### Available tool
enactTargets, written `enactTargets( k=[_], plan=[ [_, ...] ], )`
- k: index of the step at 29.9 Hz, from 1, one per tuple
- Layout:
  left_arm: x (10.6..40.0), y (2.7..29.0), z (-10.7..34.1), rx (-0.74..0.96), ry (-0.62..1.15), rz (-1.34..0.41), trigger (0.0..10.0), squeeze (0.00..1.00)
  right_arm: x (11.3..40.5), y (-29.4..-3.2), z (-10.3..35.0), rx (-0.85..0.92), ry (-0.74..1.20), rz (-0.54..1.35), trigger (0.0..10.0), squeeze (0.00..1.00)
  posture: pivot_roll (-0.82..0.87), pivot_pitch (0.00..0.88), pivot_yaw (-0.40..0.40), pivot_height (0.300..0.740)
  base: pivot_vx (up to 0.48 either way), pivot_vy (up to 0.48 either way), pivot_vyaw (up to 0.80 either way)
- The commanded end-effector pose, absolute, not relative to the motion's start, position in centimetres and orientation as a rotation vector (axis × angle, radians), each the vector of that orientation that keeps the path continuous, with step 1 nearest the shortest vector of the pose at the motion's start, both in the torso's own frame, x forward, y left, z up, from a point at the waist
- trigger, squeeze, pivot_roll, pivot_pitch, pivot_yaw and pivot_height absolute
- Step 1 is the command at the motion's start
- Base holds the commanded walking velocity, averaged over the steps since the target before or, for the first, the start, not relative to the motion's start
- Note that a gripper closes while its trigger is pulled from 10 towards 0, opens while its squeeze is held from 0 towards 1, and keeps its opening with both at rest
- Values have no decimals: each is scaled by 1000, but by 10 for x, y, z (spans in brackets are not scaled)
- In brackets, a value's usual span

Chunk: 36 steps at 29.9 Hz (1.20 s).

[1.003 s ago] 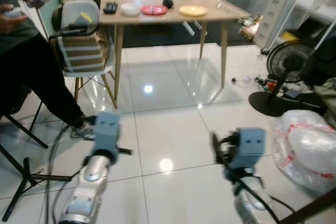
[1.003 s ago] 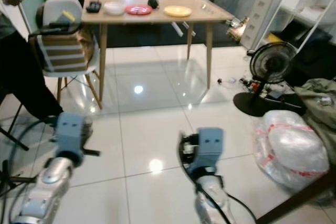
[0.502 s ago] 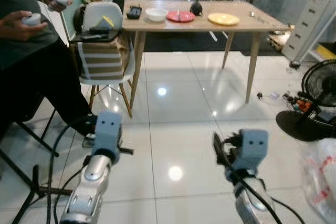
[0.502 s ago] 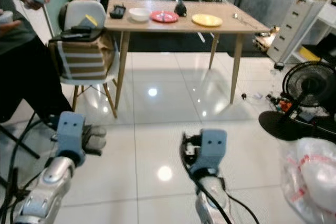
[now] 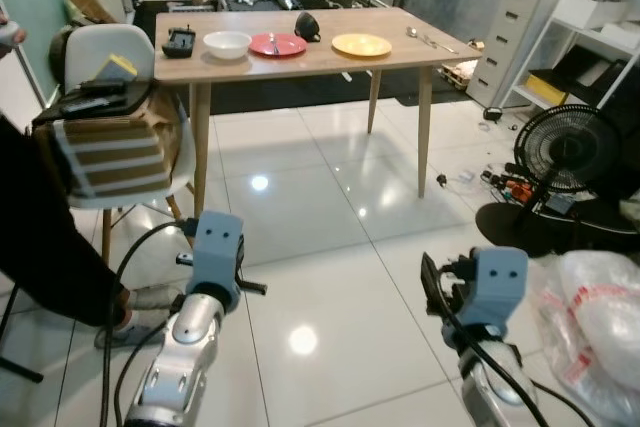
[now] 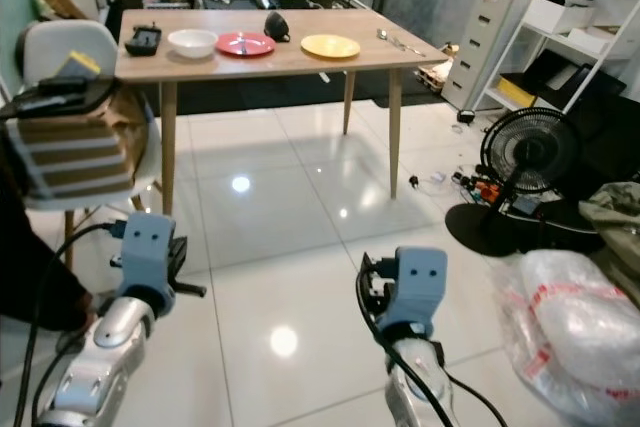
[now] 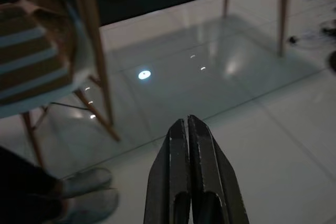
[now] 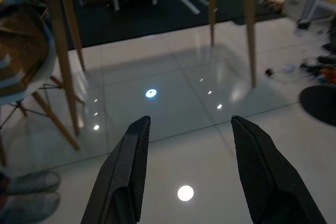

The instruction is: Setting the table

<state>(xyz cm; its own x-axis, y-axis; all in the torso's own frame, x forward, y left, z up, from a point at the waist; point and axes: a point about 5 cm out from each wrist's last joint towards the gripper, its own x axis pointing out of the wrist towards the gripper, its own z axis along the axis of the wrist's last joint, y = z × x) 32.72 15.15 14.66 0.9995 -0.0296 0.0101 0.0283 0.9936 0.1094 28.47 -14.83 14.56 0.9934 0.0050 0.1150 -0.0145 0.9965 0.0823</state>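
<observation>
A wooden table [image 5: 400, 59] stands across the room ahead of me. On it, from left to right, lie a black box [image 5: 180, 43], a white bowl [image 5: 227, 44], a red plate [image 5: 277, 44], a dark rounded object [image 5: 306, 26], a yellow plate [image 5: 361, 45] and some cutlery [image 5: 425, 39]. Both arms are held low over the white tiled floor, well short of the table. My left gripper [image 7: 186, 123] is shut with nothing in it. My right gripper [image 8: 189, 124] is open and empty.
A white chair [image 5: 105, 132] with a striped bag on it stands by the table's left end. A person's dark leg [image 5: 40, 247] and shoe are at my left. A floor fan [image 5: 560, 162], cables, a plastic sack [image 5: 600, 307] and white drawers [image 5: 505, 37] crowd the right.
The camera has swung, so the table now sits more centred and the person has slid to the left edge. Both arms keep the same pose before me.
</observation>
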Motion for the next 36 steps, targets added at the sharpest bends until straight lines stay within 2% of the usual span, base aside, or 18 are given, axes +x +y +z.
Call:
enactTargets(
  k=[1, 26, 36],
  plan=[
    [325, 148, 142, 109, 6, -38, 10000, 0, 283, -156, 143, 75, -107, -15, 10000, 0, 22, 106, 52, 740, 480, 0, 0],
    [326, 148, 144, 113, 3, -42, 10000, 0, 285, -155, 144, 81, -111, -16, 10000, 0, 28, 105, 54, 740, 480, 0, 0],
    [326, 147, 143, 112, 3, -46, 10000, 0, 285, -156, 143, 83, -108, -19, 10000, 0, 27, 98, 53, 740, 480, 0, -750]
  ],
)
